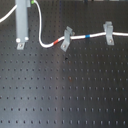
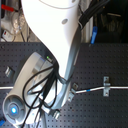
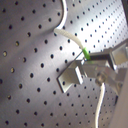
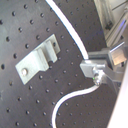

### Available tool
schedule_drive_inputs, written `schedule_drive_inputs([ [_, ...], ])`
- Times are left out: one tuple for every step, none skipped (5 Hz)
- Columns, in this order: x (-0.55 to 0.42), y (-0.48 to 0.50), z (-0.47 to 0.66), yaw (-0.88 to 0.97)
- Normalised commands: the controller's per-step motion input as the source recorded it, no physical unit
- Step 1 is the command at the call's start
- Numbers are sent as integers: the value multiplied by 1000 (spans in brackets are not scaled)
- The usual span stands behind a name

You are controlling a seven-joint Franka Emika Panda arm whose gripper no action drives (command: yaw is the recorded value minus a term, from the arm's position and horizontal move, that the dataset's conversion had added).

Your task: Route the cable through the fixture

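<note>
The white cable (image 1: 80, 37) runs across the back of the black board and passes behind my gripper (image 1: 22, 37) at the first exterior view's top left. Just under the gripper stands the small grey fixture (image 1: 20, 46). In both wrist views my gripper (image 3: 95, 65) (image 4: 95, 68) is shut on the cable (image 3: 67, 36) (image 4: 75, 37), with a green band (image 3: 86, 52) right at the fingers in the second. The fixture (image 3: 72, 77) (image 4: 37, 60) stands close beside the fingers. The cable runs past it, outside its fork. In the second exterior view the arm (image 2: 55, 45) hides the gripper.
A slanted grey clip (image 1: 65, 39) holds the cable next to a red band (image 1: 57, 42). Further along, past a blue band (image 1: 87, 36), a squatter clip (image 1: 107, 31) (image 2: 106, 85) also carries it. The perforated board (image 1: 65, 95) stretches toward the front.
</note>
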Motion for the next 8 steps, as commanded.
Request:
schedule_drive_inputs([
  [-131,-13,158,994],
  [-27,0,302,1000],
  [-45,169,296,866],
  [-72,232,259,789],
  [-359,256,0,623],
  [-316,424,-6,391],
  [-132,575,184,234],
  [228,595,224,97],
])
